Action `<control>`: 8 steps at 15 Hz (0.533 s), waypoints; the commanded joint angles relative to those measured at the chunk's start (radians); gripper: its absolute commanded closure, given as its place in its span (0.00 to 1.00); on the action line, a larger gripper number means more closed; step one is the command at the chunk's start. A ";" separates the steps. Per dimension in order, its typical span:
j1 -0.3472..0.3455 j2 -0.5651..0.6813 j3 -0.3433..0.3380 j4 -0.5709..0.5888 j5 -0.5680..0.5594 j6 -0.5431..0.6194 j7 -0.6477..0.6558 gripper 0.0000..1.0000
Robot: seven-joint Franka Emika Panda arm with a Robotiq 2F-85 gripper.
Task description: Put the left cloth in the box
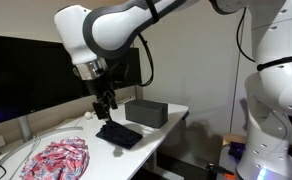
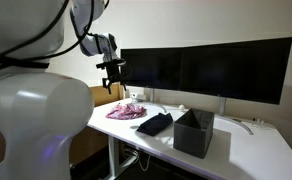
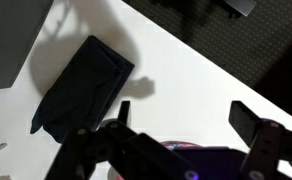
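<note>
A dark navy cloth [image 1: 118, 133] lies flat on the white table, next to a grey open box [image 1: 146, 112]. A pink and red patterned cloth [image 1: 58, 158] lies crumpled further along the table. Both cloths also show in an exterior view, the dark cloth [image 2: 154, 123] between the patterned cloth [image 2: 126, 111] and the box [image 2: 193, 133]. My gripper [image 1: 104, 100] hangs open and empty above the table, over the gap between the two cloths. In the wrist view the dark cloth [image 3: 81, 85] lies beyond my open fingers [image 3: 186, 115], and a sliver of the patterned cloth [image 3: 176, 147] shows below.
Wide black monitors [image 2: 206, 70] stand along the back of the table [image 1: 171, 125]. Cables [image 1: 11, 155] curl beside the patterned cloth. The table edge [image 3: 216, 70] runs close to the dark cloth, with dark floor beyond it.
</note>
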 commanded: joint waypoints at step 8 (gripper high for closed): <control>0.091 0.136 -0.044 0.123 -0.040 0.097 0.155 0.00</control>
